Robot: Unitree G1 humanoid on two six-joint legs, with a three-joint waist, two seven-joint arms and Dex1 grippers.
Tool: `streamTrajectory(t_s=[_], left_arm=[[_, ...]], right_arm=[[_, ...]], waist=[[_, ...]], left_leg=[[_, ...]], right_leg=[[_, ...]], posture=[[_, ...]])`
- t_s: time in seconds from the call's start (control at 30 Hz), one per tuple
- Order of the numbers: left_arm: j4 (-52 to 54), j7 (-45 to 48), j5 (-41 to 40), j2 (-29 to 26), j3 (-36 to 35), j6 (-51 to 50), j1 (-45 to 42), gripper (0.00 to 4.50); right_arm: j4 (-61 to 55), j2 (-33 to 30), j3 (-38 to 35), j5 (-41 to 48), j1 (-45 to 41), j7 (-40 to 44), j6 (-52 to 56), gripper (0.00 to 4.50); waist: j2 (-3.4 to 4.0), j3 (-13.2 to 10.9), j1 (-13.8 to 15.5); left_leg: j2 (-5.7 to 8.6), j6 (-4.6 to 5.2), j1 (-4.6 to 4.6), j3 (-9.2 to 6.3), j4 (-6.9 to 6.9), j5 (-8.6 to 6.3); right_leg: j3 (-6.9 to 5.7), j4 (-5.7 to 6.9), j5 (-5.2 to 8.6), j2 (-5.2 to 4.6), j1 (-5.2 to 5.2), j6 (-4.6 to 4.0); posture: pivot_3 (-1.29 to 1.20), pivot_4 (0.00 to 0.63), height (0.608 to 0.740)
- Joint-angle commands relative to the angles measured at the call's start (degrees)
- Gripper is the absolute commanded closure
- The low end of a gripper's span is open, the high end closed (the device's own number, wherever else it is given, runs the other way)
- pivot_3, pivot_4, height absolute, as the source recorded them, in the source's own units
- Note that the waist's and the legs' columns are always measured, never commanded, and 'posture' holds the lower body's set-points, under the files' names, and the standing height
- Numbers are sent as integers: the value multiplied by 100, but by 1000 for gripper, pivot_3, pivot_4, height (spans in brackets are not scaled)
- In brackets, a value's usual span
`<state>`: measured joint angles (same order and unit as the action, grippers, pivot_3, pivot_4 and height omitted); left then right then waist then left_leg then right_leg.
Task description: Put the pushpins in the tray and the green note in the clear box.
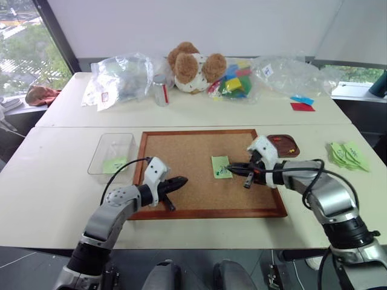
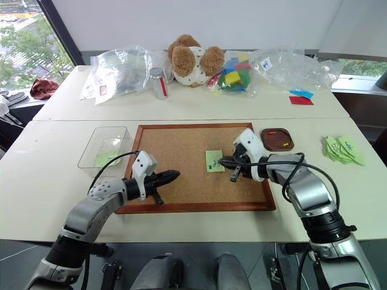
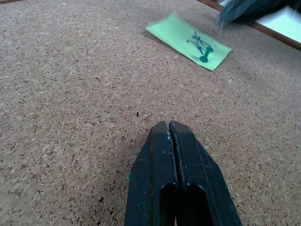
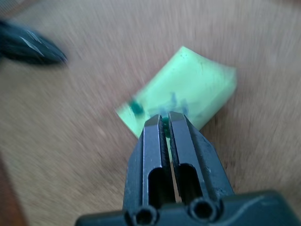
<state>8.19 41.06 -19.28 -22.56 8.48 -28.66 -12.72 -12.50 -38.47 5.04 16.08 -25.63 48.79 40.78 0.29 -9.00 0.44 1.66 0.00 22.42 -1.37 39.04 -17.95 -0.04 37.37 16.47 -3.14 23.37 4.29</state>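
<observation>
we're working over the corkboard (image 1: 181, 145) now, and our right gripper (image 2: 225, 162) is moving with its jaws pressed together over the right edge of the green note (image 2: 213, 160). in the right wrist view something small and green is showing between the fingertips (image 4: 157, 123), so we're reading this as a pin being pinched, though the blur is stopping us from being sure. a green pin (image 3: 204, 59) is standing in the note in the left wrist view, so the paper is probably not free yet. our left gripper (image 1: 181, 180) is hovering over the board's near left part, fully closed and holding nothing.

the tray (image 2: 277, 138) is waiting just off the board's far right corner with a couple of pins already in it, and the clear box (image 1: 112, 154) is sitting beside the board's left edge. for this step we're wanting a straight pull away from the cork, no twisting, so the note isn't tearing or riding up with the pin.
</observation>
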Motion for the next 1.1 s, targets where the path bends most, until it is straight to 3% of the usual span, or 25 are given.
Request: streamTrajectory(t_s=[0.03, 0.23, 0.4, 0.6, 1.1], left_arm=[[-44, 21, 52, -42, 75, -97, 125, 4500], [-64, 6, 61, 11, 116, -84, 114, 4500], [-101, 5, 60, 36, 108, -61, 68, 4500], [-68, -7, 56, 27, 84, -64, 102, 4500], [-40, 3, 59, -38, 36, -78, 121, 4500]], right_arm=[[-293, -124, -485, 271, -252, -77, 190, 4437], [344, -180, -820, 161, -705, -421, 76, 4437], [2668, -204, -1112, -421, -1624, -1413, -319, 4437], [3952, -342, -870, -888, -1804, -1393, -838, 4437], [4642, -193, -836, -1015, -1600, -1269, -1079, 4437]], waist=[[0, 0, 7], [0, 0, 7], [0, 0, 18], [2, 1, 11], [5, 3, -9]], left_leg=[[0, 0, 0, 0, 0, 0], [0, 0, -1, 0, 0, 0], [1, -1, -2, 3, 5, 0], [1, -31, -1, 6, -9, 18], [0, -8, -2, 7, 0, 5]], right_leg=[[0, 0, 0, 0, -1, 0], [0, 0, 0, 0, -1, 0], [0, -1, 0, -2, -4, 0], [-1, -6, 0, -1, -1, -1], [0, -1, 0, 0, -4, 0]], posture=[[0, 150, 740], [0, 150, 740], [0, 150, 740], [0, 150, 740], [0, 150, 740]])
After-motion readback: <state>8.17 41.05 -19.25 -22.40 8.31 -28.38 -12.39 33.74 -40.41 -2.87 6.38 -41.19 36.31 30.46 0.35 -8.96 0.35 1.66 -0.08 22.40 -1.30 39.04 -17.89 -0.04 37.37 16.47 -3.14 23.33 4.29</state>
